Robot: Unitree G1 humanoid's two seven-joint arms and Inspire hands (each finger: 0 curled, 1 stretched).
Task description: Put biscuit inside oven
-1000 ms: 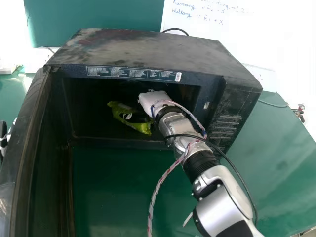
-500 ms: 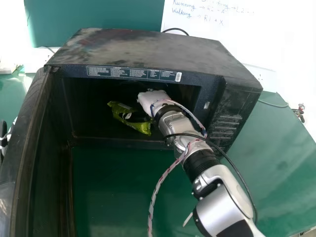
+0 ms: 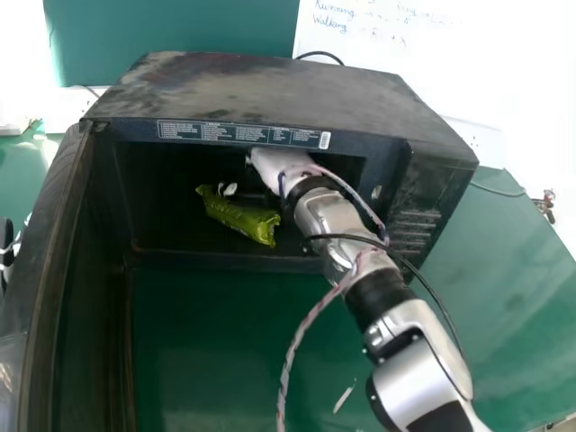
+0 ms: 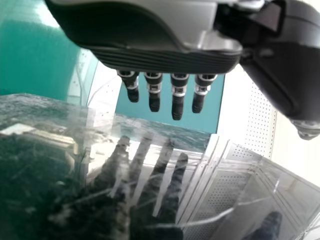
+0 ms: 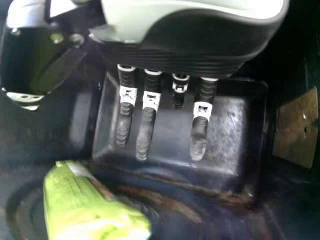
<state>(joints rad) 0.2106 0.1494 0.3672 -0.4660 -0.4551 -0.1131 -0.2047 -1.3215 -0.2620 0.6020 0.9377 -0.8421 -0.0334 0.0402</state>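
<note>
The green biscuit packet (image 3: 238, 216) lies on the floor inside the black oven (image 3: 270, 81), whose door (image 3: 49, 234) stands open. My right hand (image 3: 277, 169) is inside the cavity, above and beside the packet. In the right wrist view the right hand (image 5: 146, 125) has extended fingers, apart from the biscuit packet (image 5: 87, 207). At the head view's left edge is my left hand (image 3: 6, 252), beyond the door. The left hand (image 4: 178, 95) has straight fingers in the left wrist view, near the glossy door panel (image 4: 100, 180).
A green table (image 3: 504, 306) surrounds the oven. The oven's side wall and control panel (image 3: 414, 207) stand close to my right forearm. A black cable and a braided cable hang along that arm. Behind the oven is a whiteboard (image 3: 423, 72) with writing.
My right hand has risen off the packet and moved slightly deeper into the oven. More of the packet's middle is uncovered, and the packet stays in place. The left hand has hardly moved.
</note>
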